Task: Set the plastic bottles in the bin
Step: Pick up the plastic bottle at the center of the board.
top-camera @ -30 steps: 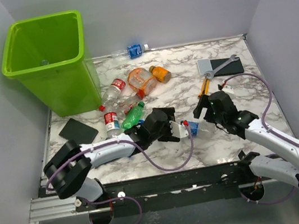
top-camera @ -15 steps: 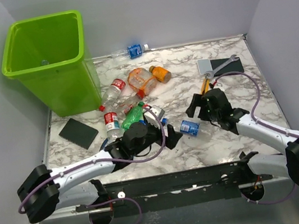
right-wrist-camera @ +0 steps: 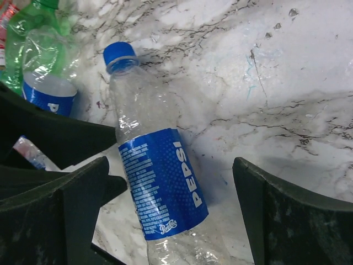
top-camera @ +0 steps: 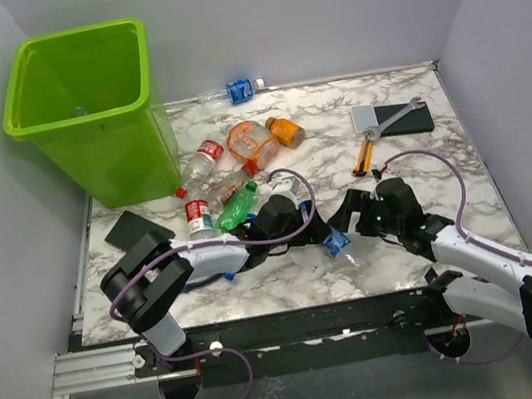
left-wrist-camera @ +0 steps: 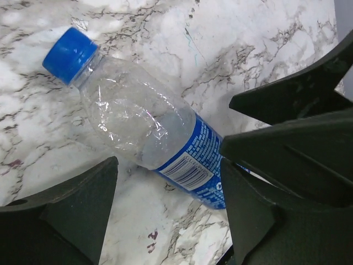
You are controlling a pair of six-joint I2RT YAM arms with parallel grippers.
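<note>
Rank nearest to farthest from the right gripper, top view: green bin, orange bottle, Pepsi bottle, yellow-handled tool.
1. Pepsi bottle, between the right gripper's open jaws, near-centre.
2. yellow-handled tool, just behind it, right of centre.
3. orange bottle, farther back, centre.
4. green bin, far-left corner.

1. You'll see a black pad (top-camera: 126, 225) near the marble table's (top-camera: 470, 142) left edge.
2. Far right, a wrench (top-camera: 402, 113) lies across a 2nd black pad (top-camera: 416, 122).
3. Orange-handled pliers (top-camera: 364, 155) lie just beside it.
</note>
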